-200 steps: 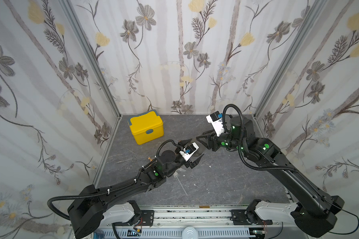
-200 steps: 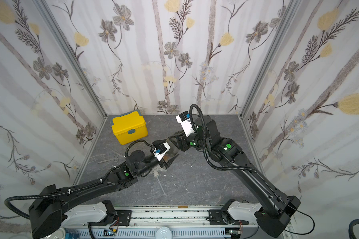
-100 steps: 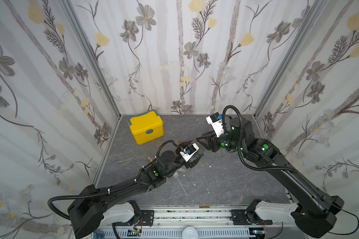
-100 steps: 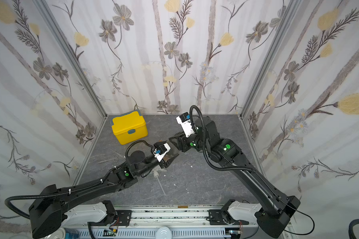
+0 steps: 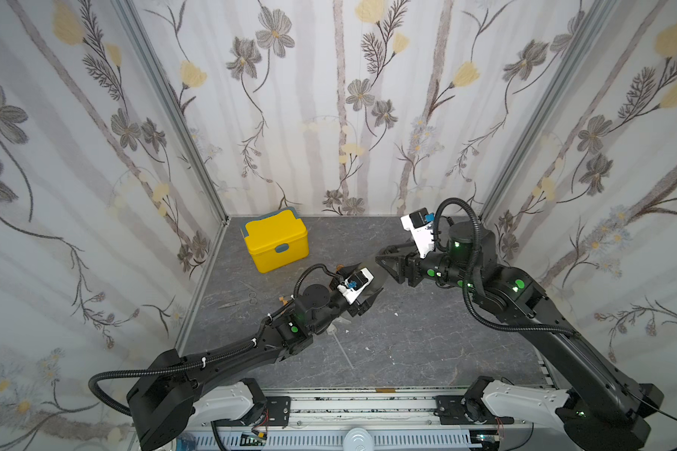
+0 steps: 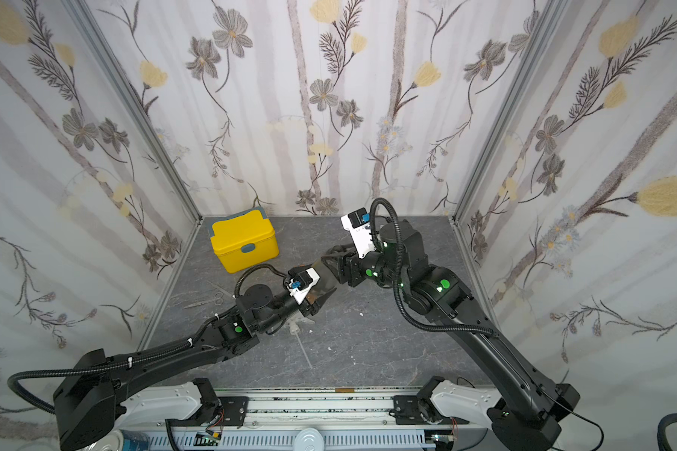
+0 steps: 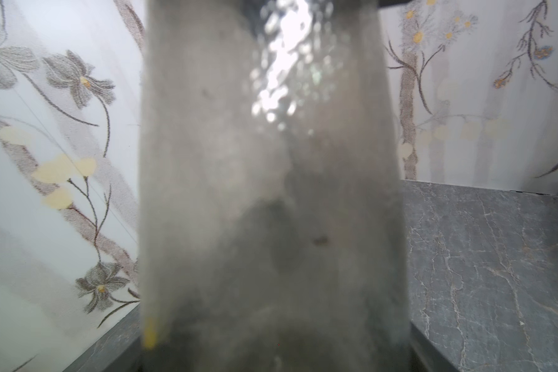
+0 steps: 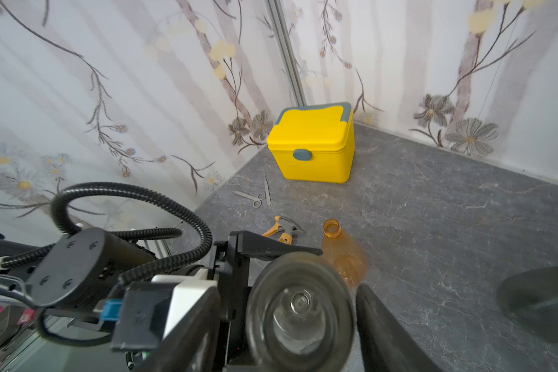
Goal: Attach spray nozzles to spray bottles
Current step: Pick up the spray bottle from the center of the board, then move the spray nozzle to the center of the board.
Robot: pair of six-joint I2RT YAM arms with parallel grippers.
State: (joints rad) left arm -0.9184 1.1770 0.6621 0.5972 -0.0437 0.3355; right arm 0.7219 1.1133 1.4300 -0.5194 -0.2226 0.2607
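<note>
Floral wallpapered walls, grey marbled floor, soft light

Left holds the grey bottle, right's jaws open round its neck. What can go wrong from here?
1. The fingers of the right gripper closely flank the neck of the grey bottle; a skewed pull-back could twist it in the left gripper.
2. The bottle fills the left wrist view, so that camera can't guide nozzle insertion.
3. The orange bottle stands upright near the orange nozzle; a nudge may tip it over.
</note>
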